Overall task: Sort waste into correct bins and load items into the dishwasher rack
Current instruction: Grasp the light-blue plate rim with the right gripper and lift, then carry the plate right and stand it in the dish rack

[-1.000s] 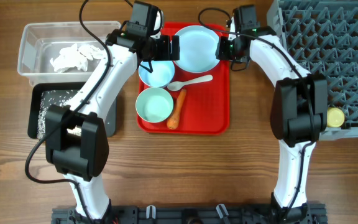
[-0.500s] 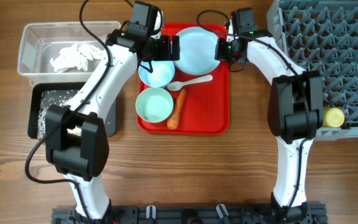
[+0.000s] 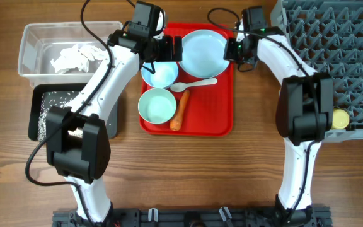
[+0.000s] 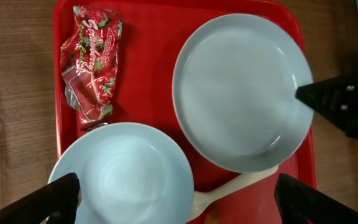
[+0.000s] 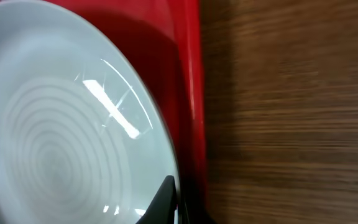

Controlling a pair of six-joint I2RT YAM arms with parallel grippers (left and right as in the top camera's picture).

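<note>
The large pale blue plate [image 3: 203, 50] lies at the back of the red tray [image 3: 222, 101]. My right gripper [image 3: 233, 50] is shut on the plate's right rim; the right wrist view shows one finger [image 5: 168, 202] on top of the plate [image 5: 61, 124]. My left gripper [image 3: 161, 49] is open and empty above a pale blue bowl [image 3: 159, 74]; its fingers straddle that bowl [image 4: 123, 174]. The red candy wrapper [image 4: 91, 62] lies behind it. A second bowl [image 3: 156, 106], the white spoon [image 3: 195, 82] and the carrot [image 3: 179, 110] are on the tray.
The clear bin [image 3: 30, 44] holds crumpled tissue [image 3: 74, 57]. The black bin [image 3: 109, 123] in front of it holds rice grains [image 3: 52, 107]. The grey rack [image 3: 333, 57] stands at the right with the yellow cup [image 3: 340, 118] at its front edge.
My right gripper has moved a little to the right with the plate, which slid towards the tray's right rim. The left arm has not moved.
</note>
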